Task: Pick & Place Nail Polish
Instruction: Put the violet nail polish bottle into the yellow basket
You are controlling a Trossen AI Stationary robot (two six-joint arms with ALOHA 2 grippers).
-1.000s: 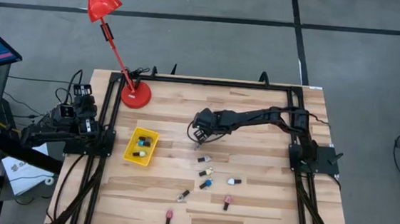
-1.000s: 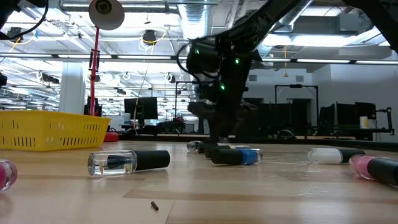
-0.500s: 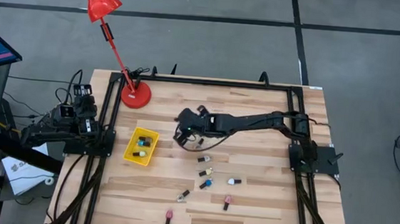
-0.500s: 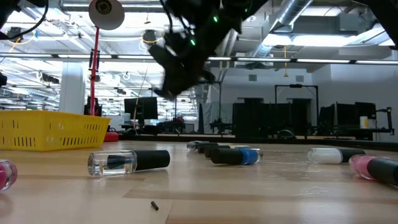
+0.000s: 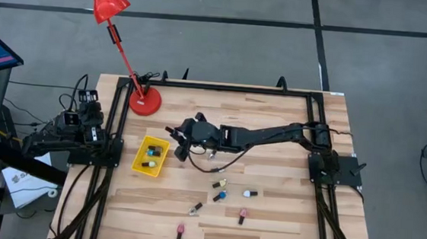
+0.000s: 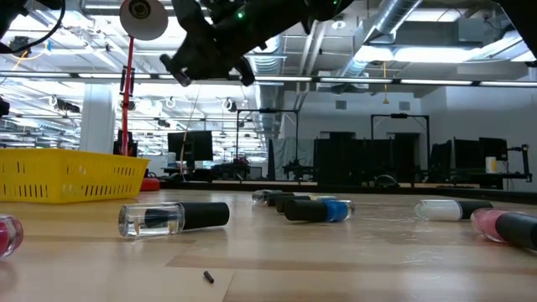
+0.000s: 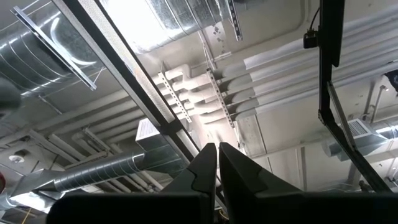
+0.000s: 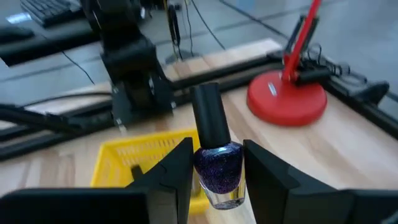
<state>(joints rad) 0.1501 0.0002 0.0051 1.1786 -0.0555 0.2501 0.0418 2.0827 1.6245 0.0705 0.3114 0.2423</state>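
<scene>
My right gripper [image 5: 175, 141] hangs above the table just right of the yellow basket [image 5: 157, 139], shut on a purple glitter nail polish bottle [image 8: 217, 168] with a black cap. The basket holds three bottles [image 5: 150, 151]. Several more nail polish bottles lie on their sides on the wood nearer the front edge, among them a blue one [image 6: 319, 210] and a clear one [image 6: 172, 216]. My left gripper [image 7: 217, 163] is parked shut beyond the table's left edge, pointing up at the ceiling. My right gripper pinches the bottle's purple glass body [image 8: 216, 163] between its two fingers [image 8: 177, 171], one on each side. The fingers reach in almost level from the table's right. The black cap [image 8: 209, 118] stands free of the fingers, and the bottle is lifted clear of the table.
A red desk lamp stands with its round base [image 5: 145, 101] at the far left corner, its arm slanting away over the edge. A black frame rail [image 5: 116, 119] runs along the table's left side beside the basket. Bare wood lies between the basket and the loose bottles.
My right gripper has risen from the table and swung toward the left edge, up to the basket. It has tipped from pointing down to almost level, carrying the purple bottle clear of the wood. The other bottles have stayed in place.
</scene>
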